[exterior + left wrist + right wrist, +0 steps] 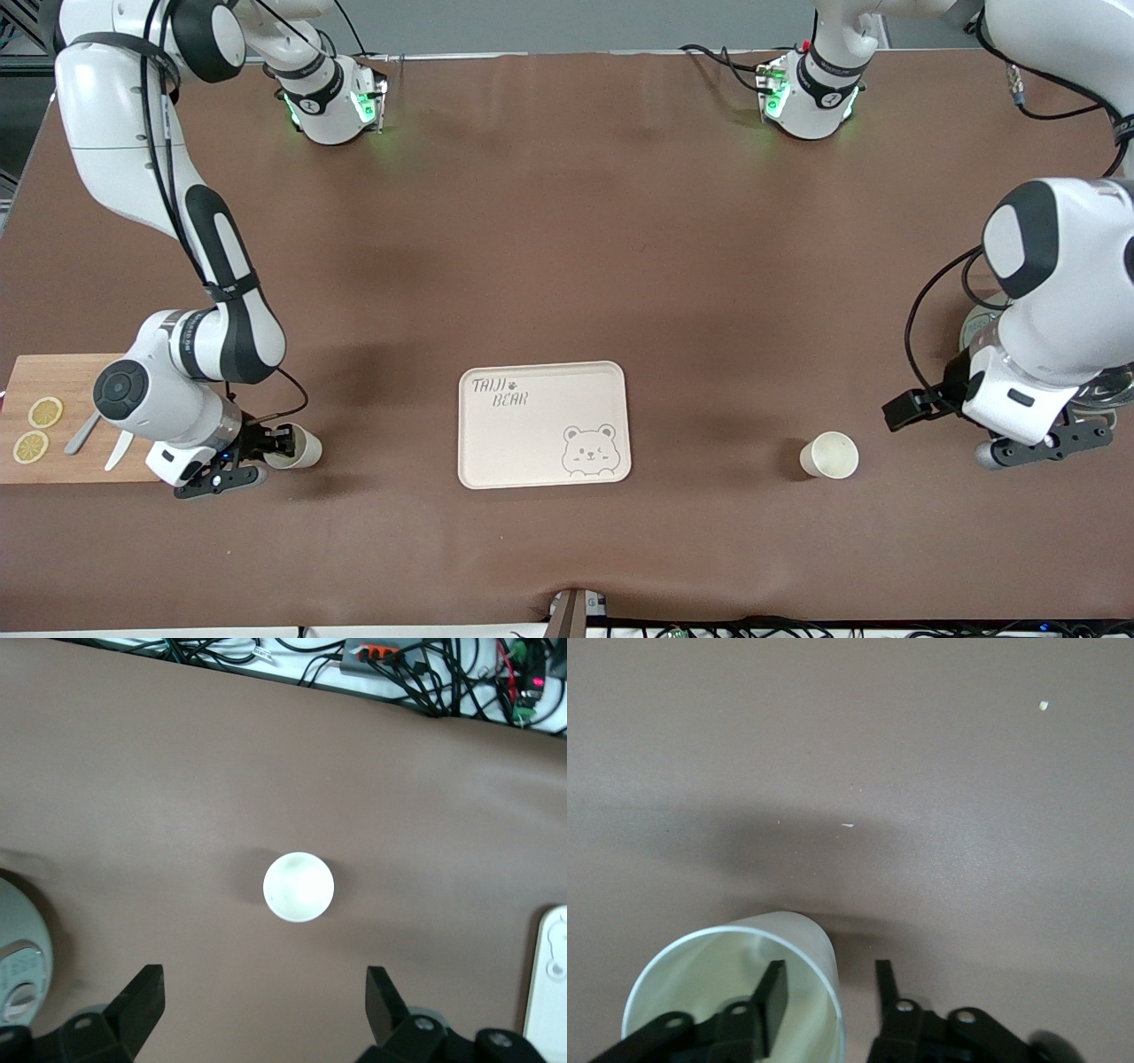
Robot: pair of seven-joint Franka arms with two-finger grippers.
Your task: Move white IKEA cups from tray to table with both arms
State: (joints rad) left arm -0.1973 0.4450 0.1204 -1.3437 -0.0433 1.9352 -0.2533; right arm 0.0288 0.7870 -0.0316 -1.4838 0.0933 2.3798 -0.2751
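both white cups are already off the tray (542,424), which sits bare near the middle of the table (567,221), its bear face and lettering uncovered. one cup (829,455) stands upright on the brown sheet toward the left arm's end of the table, well apart from the tray, and the left wrist view shows it alone with its mouth up and nothing touching it (299,886). the left gripper (1036,449) is high above the table, well clear of it, with its jaws spread wide and nothing between them, so that cup looks delivered. the other cup (297,447) is down at the right arm's end of the table, next to the wooden cutting board (62,381) with its lemon slices (37,428). the right gripper (232,461) is at this cup: in the right wrist view one finger (772,992) sits inside the cup (735,992) and the other outside its wall, with a gap showing, so the grip reads to me as loosened rather than clamped. my judgement is the job is nearly done; what's left is for the right gripper to clear the rim without tipping the cup.
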